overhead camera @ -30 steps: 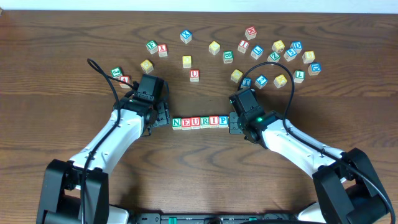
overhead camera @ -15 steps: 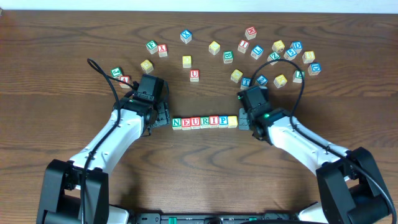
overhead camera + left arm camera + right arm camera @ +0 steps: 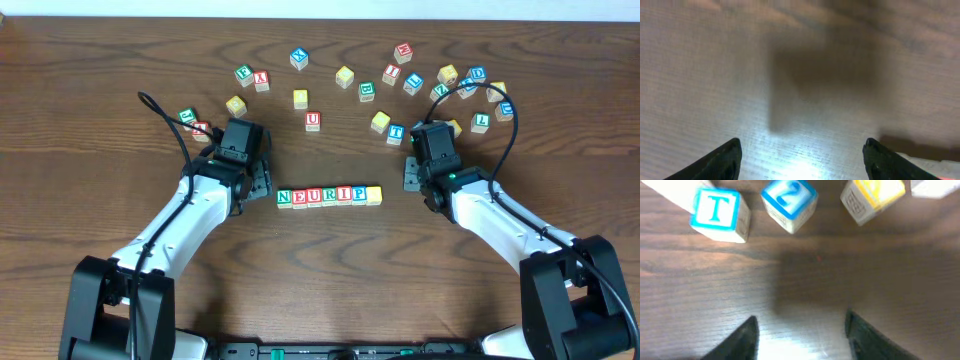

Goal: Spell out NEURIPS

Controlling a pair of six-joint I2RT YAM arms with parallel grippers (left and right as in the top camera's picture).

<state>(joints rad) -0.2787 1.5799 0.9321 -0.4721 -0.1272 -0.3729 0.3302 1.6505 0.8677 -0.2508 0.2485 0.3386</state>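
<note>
A row of seven cubes lies at the table's middle: green N (image 3: 285,197), red E (image 3: 299,197), red U (image 3: 314,196), green R (image 3: 329,195), red I (image 3: 343,195), blue P (image 3: 358,194) and a yellow-faced cube (image 3: 373,194) at the right end. My left gripper (image 3: 262,185) hangs just left of the N, open, with only bare wood between its fingers (image 3: 725,157). My right gripper (image 3: 410,180) stands a little right of the yellow cube, apart from it. It is open and empty over bare table (image 3: 801,322).
Several loose letter cubes are scattered along the back, among them another red U (image 3: 313,121), a yellow one (image 3: 301,98) and a blue T (image 3: 396,131). In the right wrist view the blue T (image 3: 717,212), a second blue cube (image 3: 789,200) and a yellow cube (image 3: 872,195) lie just ahead.
My right gripper has left the yellow-faced cube at the row's right end, opened, and drawn back to the right and away. The left arm has stayed put.
</note>
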